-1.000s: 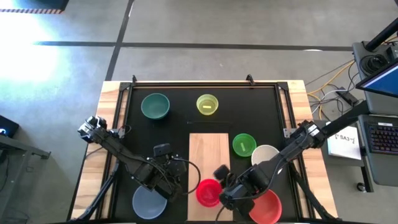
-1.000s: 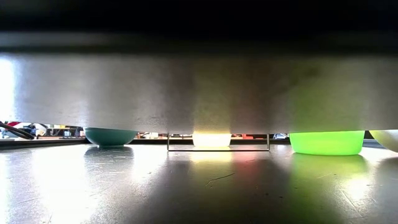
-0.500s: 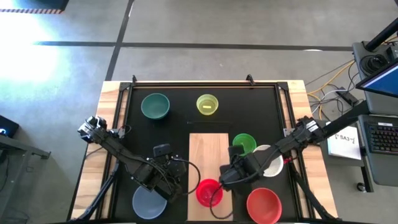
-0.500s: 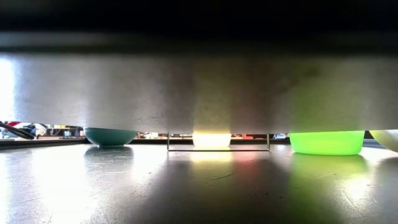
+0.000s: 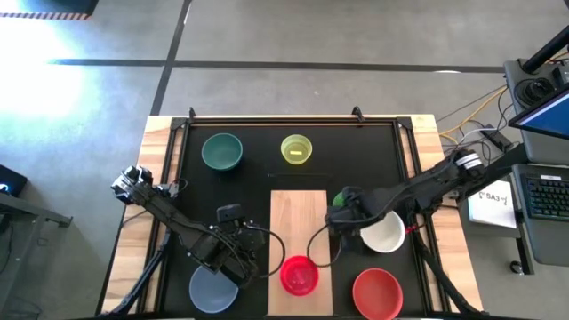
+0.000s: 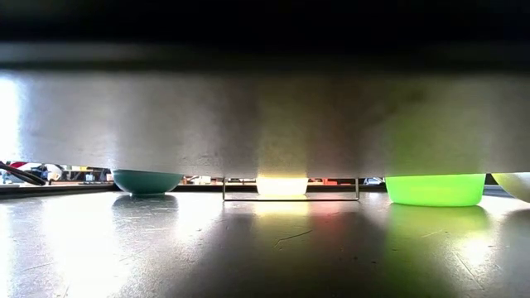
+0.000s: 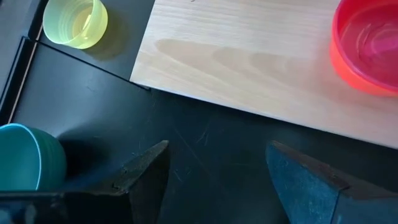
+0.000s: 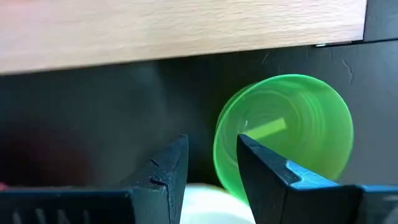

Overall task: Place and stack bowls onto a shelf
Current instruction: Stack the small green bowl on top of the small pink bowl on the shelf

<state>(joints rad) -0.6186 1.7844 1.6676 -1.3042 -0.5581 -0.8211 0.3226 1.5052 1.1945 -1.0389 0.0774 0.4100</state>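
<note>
Shelf (image 5: 299,222): pale board, table centre; magenta bowl (image 5: 299,275) sits on its near end.
Off shelf: teal bowl (image 5: 221,151), yellow bowl (image 5: 296,149), white bowl (image 5: 384,234), red bowl (image 5: 377,294), grey-blue bowl (image 5: 212,289).
Right gripper (image 8: 211,163): over green bowl (image 8: 286,124), just beside shelf; jaws narrow, nothing held.
Left gripper (image 7: 217,168): parked nr grey-blue bowl, jaws wide, empty.
Step, prob.: pick green bowl. Next: fingers astride rim, close, carry to shelf.
</note>
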